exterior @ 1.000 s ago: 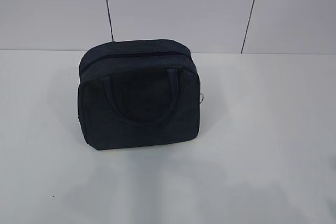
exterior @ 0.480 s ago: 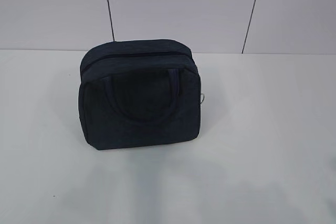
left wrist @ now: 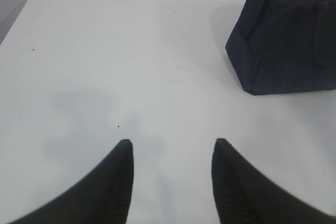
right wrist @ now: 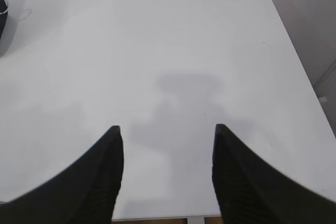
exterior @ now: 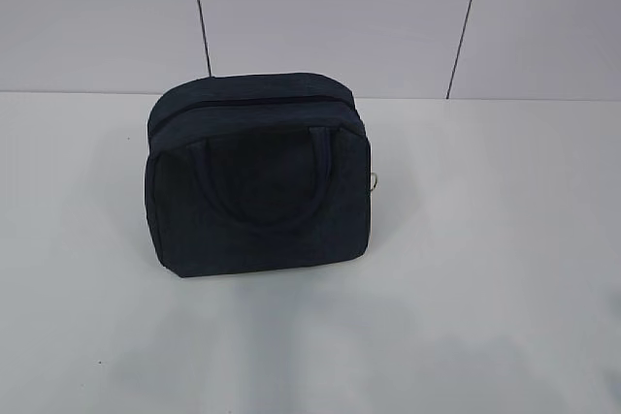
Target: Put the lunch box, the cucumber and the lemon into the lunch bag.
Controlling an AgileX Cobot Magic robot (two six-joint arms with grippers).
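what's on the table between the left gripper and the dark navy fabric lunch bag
Nothing: in the left wrist view, only bare white table lies between the open left gripper and the dark navy fabric lunch bag, apart from faint shadows and tiny specks.

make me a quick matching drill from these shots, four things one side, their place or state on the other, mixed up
Things:
1. lunch bag
2. metal ring pull
3. left gripper
4. table

Places or states:
A. open, holding nothing
B. white, bearing the bag
C. zipped shut, standing upright
D. hanging at the bag's right side in the exterior view

Pairs: 1-C, 2-D, 3-A, 4-B
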